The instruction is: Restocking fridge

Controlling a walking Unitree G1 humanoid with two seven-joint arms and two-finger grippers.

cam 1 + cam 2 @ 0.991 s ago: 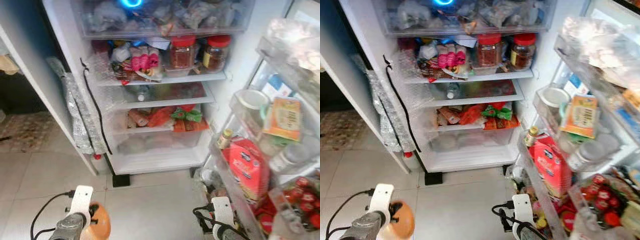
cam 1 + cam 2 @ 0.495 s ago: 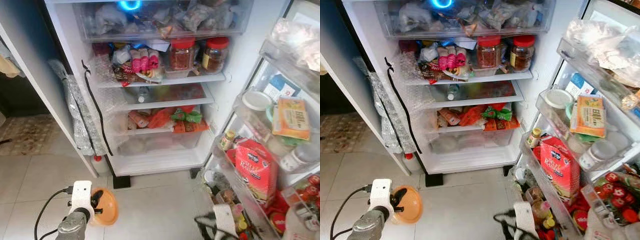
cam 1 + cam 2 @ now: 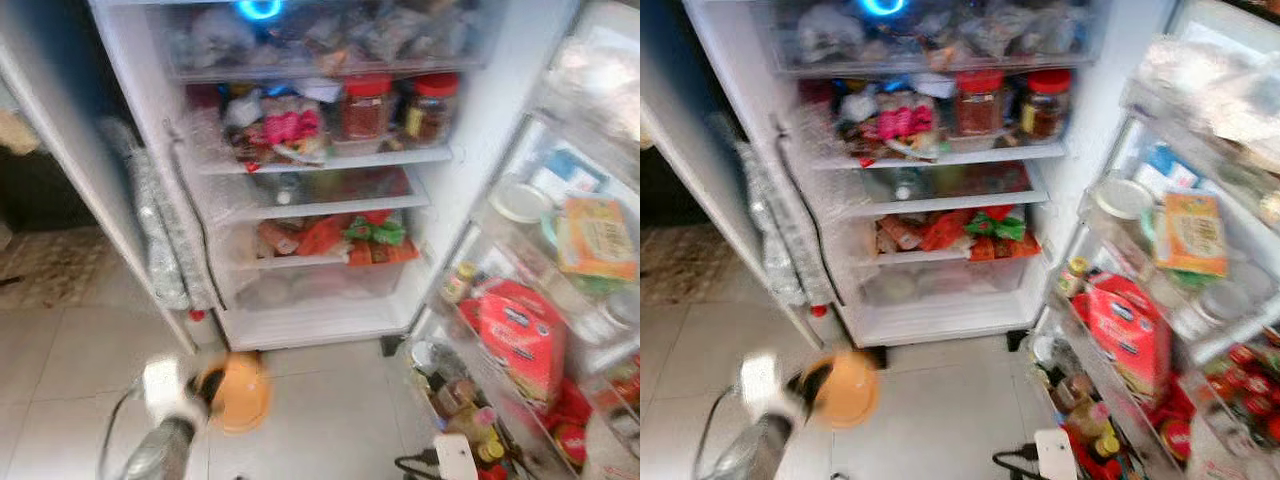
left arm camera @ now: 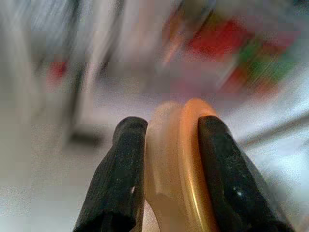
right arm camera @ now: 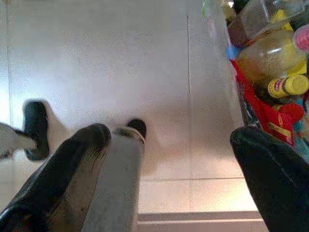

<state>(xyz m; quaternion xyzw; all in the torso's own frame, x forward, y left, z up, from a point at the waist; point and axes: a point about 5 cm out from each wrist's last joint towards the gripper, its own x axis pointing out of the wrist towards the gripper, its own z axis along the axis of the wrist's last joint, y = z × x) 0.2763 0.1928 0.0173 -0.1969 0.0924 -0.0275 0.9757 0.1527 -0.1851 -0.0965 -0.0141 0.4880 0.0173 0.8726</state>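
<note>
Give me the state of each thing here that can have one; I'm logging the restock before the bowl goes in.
Fridge door: open, its racks full.
Left gripper: shut on the orange bowl, held low above the floor in front of the fridge.
Right gripper: open, holding nothing, above the floor tiles.
Two red-lidded jars: lids on, upright on a shelf.
Bottom drawer: shut.

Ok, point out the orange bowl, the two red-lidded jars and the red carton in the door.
orange bowl (image 4: 186, 159), left wrist view, rim
red-lidded jars (image 3: 366, 105), left eye view, left jar's body
red carton (image 3: 522, 338), left eye view, front face
</note>
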